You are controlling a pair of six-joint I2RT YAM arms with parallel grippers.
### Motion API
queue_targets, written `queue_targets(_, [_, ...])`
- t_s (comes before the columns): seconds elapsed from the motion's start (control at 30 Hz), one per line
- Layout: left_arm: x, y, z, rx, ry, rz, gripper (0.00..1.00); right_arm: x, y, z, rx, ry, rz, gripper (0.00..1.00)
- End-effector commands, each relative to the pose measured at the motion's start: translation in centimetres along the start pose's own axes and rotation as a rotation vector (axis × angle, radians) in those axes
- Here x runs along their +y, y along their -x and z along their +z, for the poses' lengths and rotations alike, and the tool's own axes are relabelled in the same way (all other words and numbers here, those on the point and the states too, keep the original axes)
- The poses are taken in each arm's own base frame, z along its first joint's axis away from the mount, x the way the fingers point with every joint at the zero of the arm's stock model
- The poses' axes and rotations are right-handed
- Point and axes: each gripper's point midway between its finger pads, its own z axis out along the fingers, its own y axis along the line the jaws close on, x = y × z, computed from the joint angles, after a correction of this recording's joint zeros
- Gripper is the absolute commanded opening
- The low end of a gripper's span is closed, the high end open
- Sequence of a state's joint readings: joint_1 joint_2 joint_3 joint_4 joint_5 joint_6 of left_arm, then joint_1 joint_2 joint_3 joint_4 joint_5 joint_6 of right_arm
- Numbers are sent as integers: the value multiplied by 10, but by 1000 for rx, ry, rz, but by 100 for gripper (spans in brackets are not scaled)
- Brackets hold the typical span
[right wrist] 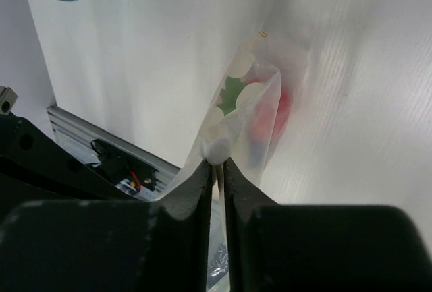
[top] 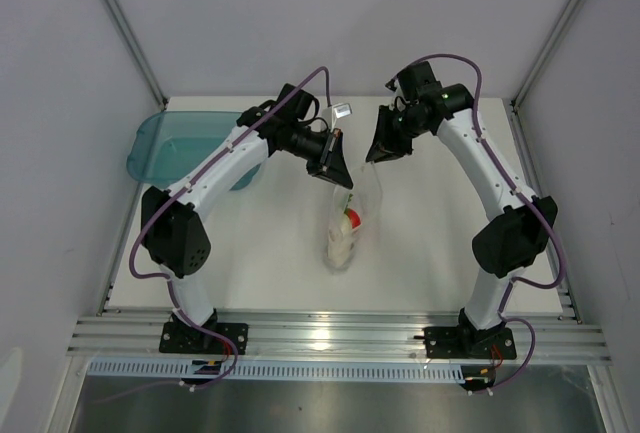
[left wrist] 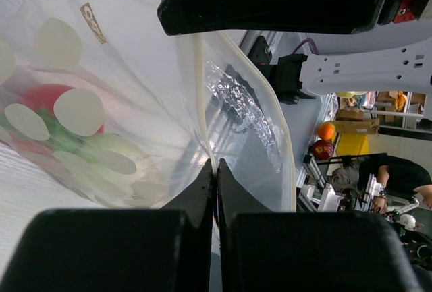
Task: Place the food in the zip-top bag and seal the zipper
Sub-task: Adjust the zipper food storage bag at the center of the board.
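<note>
Left pincer (left wrist: 216, 169) — clamps zip-top bag (left wrist: 135, 56) | right pincer (right wrist: 217, 165) — seemingly same | arms angled inward

A white ribbed worktop (top: 270, 263) stands between pale grey walls (top: 60, 153), evenly lit; slanted metal posts (top: 125, 28) rise at the back corners; an aluminium rail (top: 340, 338) lines the near edge; beyond the enclosure, a person in black (left wrist: 395, 170) amid workshop clutter.
</note>
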State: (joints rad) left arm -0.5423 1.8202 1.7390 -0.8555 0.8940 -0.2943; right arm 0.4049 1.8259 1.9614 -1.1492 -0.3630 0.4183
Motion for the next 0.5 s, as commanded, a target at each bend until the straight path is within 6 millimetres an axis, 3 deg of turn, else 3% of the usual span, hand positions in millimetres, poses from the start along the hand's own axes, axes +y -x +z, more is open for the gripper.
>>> queue_targets(0.0, [-18,13,-5,-36,-33,79,1,11,4,-10,-37,14,36,10])
queue_targets(0.03, [-16,12,-4,-34,-29,73,1,12,6,-10,-42,13,48,6])
queue_targets(0.13, [-21,14,-5,-52,-13,82,17,11,8,-9,-50,2,88,0])
queue_targets(0.2, [-27,18,-8,-93,2,111,37,11,11,-12,-71,-11,123,0])
queue_targets(0.23, [-30,20,-10,-111,13,122,54,11,11,-16,-85,-12,137,0])
queue_targets(0.3, [-36,26,-15,-163,49,151,77,16,16,-26,-129,-4,182,0])
queue_targets(0.43, [-41,34,-20,-217,110,172,99,17,23,-40,-207,2,285,0])
queue_targets(0.47, [-43,33,-17,-215,127,180,100,15,24,-39,-219,1,306,0])
